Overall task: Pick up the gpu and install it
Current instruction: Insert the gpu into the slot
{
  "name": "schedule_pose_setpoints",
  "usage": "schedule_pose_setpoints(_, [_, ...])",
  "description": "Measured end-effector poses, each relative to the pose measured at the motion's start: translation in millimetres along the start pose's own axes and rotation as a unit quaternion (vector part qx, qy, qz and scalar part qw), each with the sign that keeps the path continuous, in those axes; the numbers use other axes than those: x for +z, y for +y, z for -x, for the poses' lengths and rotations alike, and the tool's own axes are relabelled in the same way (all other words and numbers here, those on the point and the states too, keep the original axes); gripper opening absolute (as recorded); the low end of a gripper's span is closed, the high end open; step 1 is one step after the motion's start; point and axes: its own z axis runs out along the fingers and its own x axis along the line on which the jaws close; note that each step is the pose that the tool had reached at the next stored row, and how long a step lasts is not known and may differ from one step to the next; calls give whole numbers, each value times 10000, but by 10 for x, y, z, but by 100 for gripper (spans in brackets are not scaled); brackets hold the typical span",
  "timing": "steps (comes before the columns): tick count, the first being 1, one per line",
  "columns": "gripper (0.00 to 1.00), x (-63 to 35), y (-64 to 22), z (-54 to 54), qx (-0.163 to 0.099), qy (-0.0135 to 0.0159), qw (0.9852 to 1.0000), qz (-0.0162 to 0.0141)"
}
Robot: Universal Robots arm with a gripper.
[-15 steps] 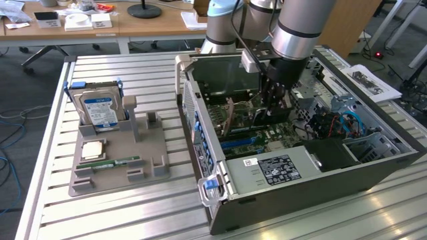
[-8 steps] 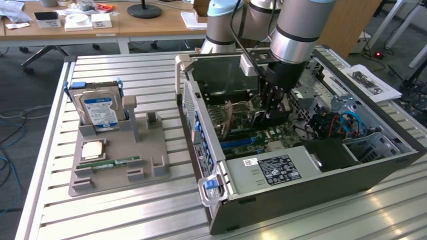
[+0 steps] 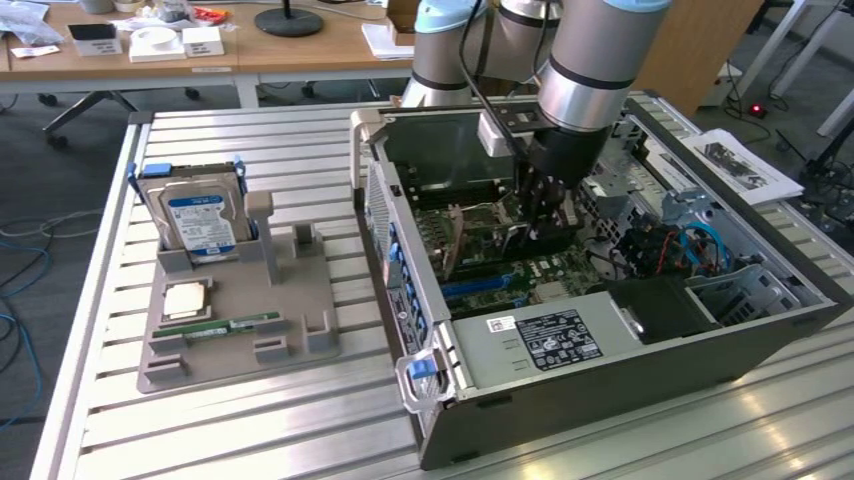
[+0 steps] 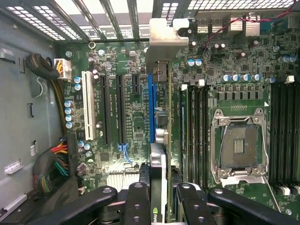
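A slatted worktop (image 3: 240, 420) of pale metal rails carries an open case (image 3: 601, 340) lying on its side. Towards the exterior view's left a grey tray (image 3: 240, 350) sits on the same rails. In the tray a drive (image 3: 198, 222) with a blue-white label stands upright, and a chip (image 3: 187, 298) and a memory stick (image 3: 234, 325) lie flat in front of it. The arm reaches down into the case. Its pincer (image 4: 159, 192) is clenched on the gpu (image 4: 159, 136), which it holds edge-on above the motherboard (image 4: 126, 93). The card runs along the blue slot (image 4: 150, 108), with its silver bracket at the grilled wall of the case. Whether the card is seated in the slot cannot be told. An empty processor socket (image 4: 239, 145) lies beside it. A printed sheet (image 3: 747, 165) rests on the rails at the exterior view's right. Behind stands a wooden worktop (image 3: 294, 55) with white boxes and a black round base. The floor (image 3: 54, 170) is dark grey, with loose cables (image 3: 20, 250) at the exterior view's left.
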Motion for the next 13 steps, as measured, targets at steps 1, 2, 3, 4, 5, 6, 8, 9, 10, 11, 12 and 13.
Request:
schedule_pose_setpoints(1, [27, 1, 0, 0, 0, -1, 10000, 0])
schedule_pose_setpoints(2, [27, 1, 0, 0, 0, -1, 10000, 0])
schedule_pose_setpoints(3, [27, 1, 3, 0, 1, -1, 10000, 0])
schedule_pose_setpoints(4, [27, 2, 10, 0, 1, -2, 10000, -1])
schedule_pose_setpoints(5, [27, 3, 19, 0, 0, -2, 10000, -1])
schedule_pose_setpoints(6, [27, 4, 32, -1, 0, -2, 10000, -1])
schedule_pose_setpoints(8, [27, 5, 56, -3, 0, -1, 10000, 0])
schedule_pose_setpoints(9, [27, 5, 64, -3, 0, -1, 10000, 0])
schedule_pose_setpoints(10, [27, 5, 70, -5, 0, -1, 10000, 0])
schedule_pose_setpoints(11, [27, 5, 72, -9, 0, -1, 10000, 0])
schedule_pose_setpoints(12, [27, 5, 75, -15, -1, -1, 10000, 0])
schedule_pose_setpoints(13, [27, 6, 78, -25, -1, -1, 10000, 0])
